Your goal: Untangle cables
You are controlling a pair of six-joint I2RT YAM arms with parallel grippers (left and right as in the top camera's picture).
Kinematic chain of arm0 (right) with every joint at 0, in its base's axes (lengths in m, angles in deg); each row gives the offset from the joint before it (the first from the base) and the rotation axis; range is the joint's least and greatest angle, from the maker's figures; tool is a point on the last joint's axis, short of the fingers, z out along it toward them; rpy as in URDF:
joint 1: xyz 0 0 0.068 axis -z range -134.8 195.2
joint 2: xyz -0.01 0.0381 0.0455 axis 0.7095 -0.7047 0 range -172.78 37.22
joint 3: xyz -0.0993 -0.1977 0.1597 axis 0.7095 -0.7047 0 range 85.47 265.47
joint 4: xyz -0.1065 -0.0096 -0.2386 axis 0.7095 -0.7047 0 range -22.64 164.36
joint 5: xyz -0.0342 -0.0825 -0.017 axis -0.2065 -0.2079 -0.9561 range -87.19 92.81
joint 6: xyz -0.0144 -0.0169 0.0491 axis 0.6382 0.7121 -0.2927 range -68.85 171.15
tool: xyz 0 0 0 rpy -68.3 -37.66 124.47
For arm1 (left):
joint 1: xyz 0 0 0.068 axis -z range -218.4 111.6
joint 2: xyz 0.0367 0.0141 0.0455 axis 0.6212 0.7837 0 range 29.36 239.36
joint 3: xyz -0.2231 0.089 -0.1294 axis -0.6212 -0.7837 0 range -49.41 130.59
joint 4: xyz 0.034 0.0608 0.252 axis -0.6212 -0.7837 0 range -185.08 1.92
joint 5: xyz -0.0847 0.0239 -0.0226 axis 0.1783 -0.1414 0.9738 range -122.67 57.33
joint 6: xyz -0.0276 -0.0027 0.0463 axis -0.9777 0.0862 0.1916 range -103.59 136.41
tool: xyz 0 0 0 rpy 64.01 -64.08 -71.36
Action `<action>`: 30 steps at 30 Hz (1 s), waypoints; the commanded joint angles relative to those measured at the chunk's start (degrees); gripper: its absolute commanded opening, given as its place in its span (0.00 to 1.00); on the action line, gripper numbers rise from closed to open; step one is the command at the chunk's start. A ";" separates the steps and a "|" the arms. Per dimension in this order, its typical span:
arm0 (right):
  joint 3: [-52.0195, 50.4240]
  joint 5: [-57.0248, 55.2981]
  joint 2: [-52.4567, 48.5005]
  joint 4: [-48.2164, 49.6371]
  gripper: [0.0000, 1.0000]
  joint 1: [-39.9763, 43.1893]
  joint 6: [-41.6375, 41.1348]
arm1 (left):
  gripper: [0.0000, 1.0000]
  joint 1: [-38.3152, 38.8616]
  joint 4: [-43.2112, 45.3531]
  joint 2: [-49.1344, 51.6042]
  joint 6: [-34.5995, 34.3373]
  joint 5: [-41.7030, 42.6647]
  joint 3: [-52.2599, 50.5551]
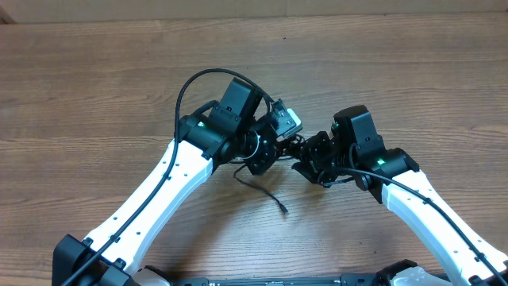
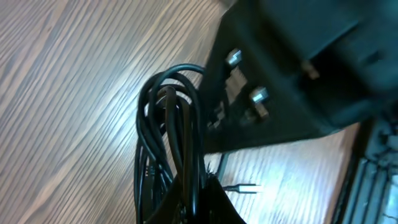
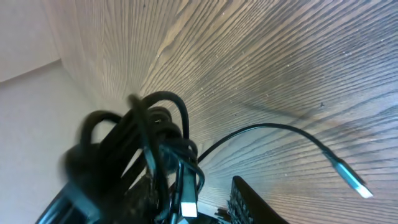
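A: Item 1, left claw [image 1: 270,151]?
B: Pressed together on the cables [image 2: 177,155]. 1 looped black bundle stood out from its fingers.
A: Item 2, where was the bundle?
B: Between the 2 claws, near the middle of the table [image 1: 95,95]. 1 loose end [image 1: 266,191] hung over the wood, and its plug [image 1: 284,210] was off the table.
A: Item 3, right claw [image 1: 311,161]?
B: Right at the bundle. Could not tell whether it was pinching the bundle or only spread around it.
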 commanded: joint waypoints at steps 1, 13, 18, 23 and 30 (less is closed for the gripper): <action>0.09 -1.18 -0.28 1.42 0.36 -0.37 -0.61 | 0.04 0.07 0.72 -0.81 0.66 7.30 1.22; 0.09 -5.44 -0.28 -0.13 0.06 -0.37 -1.46 | 0.04 -0.96 2.89 -0.83 -3.89 10.03 1.25; 0.09 -11.50 -0.28 -4.74 0.04 -0.37 0.59 | 0.04 -4.74 3.26 -0.92 -6.51 9.90 1.25; 0.09 -18.49 -0.28 -10.08 0.04 0.26 5.90 | 0.04 -11.91 3.63 -0.92 -8.26 8.48 1.27; 0.09 -29.18 -0.28 -16.63 0.04 3.06 7.89 | 0.04 -22.80 3.72 -0.92 -14.21 9.03 1.25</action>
